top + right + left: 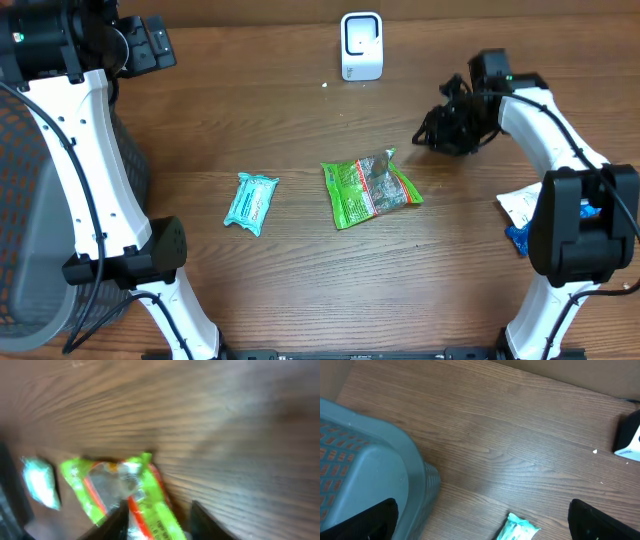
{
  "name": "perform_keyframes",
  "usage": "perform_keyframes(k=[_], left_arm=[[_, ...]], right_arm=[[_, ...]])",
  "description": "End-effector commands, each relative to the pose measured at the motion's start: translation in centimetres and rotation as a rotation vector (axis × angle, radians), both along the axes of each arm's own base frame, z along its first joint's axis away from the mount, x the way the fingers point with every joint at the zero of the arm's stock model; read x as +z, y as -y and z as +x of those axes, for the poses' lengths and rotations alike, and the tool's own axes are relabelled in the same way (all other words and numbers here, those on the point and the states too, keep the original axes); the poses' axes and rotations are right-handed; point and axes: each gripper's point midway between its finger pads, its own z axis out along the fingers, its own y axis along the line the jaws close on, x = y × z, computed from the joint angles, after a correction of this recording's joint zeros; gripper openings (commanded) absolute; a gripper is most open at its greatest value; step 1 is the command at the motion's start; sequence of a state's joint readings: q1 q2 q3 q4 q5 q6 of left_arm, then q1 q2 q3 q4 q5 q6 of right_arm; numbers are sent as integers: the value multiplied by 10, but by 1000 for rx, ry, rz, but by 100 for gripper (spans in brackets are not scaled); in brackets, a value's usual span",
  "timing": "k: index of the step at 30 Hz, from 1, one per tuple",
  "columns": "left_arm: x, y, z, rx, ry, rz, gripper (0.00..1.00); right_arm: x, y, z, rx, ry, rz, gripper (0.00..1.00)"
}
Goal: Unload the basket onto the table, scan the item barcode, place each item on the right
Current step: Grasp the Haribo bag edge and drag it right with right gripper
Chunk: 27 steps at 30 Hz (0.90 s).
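The item, a green snack packet (370,188), lies flat on the wooden table near its middle. The white barcode scanner (361,46) stands at the far edge. My right gripper (455,125) hovers to the right of and beyond the packet, apart from it. The right wrist view is blurred; the gripper (160,522) has its fingers apart, and the green packet (150,505) shows below between them. My left gripper (150,45) is at the far left, wide open (482,530) and empty. No barcode shows.
A teal packet (250,202) lies left of the green one and shows at the left wrist view's bottom edge (517,532). A grey mesh basket (30,200) fills the left side. White and blue packets (520,215) lie at the right edge.
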State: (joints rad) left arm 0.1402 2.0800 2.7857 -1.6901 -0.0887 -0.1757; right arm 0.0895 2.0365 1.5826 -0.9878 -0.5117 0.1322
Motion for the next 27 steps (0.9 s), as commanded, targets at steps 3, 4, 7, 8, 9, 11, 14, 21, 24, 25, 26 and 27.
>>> perform_keyframes(k=[3,4,7,8,9,11,14,21,24,25,26,27], left_arm=[[-5,0,2,-17,-15,2,100],[-5,0,2,-17,-15,2,100],[-5,0,2,-18,-15,2,100],[-5,0,2,-18,-15,2,100],[-5,0,2,-18,-15,2,100],[-5,0,2,-18,-15,2,99],[-5,0,2,-18,-15,2,100],[-5,0,2,-18,-15,2,100],[-5,0,2,-18,-15,2,100],[-5,0,2,-18,-15,2,99],[-5,0,2,-18,-15,2,100],[-5,0,2,-18,-15,2,100]], right_arm=[[21,-51,-11,103,42,33,4],[15,-57,-15,87,19,18,4],[-7,-65,-25,9,-37,-55,4],[-15,-68,-28,-8,-46,-77,4],[-23,-71,-32,-20,-54,-94,4],[-37,-72,-38,-48,-62,-129,4],[-54,-60,-42,-131,-76,-217,4],[-67,-51,-35,-190,-39,-258,12],[-55,-62,-28,-118,-2,-195,34],[-48,-67,-27,-95,2,-163,38],[-34,-71,-24,-77,11,-125,41],[-23,-72,-21,-79,19,-108,42]])
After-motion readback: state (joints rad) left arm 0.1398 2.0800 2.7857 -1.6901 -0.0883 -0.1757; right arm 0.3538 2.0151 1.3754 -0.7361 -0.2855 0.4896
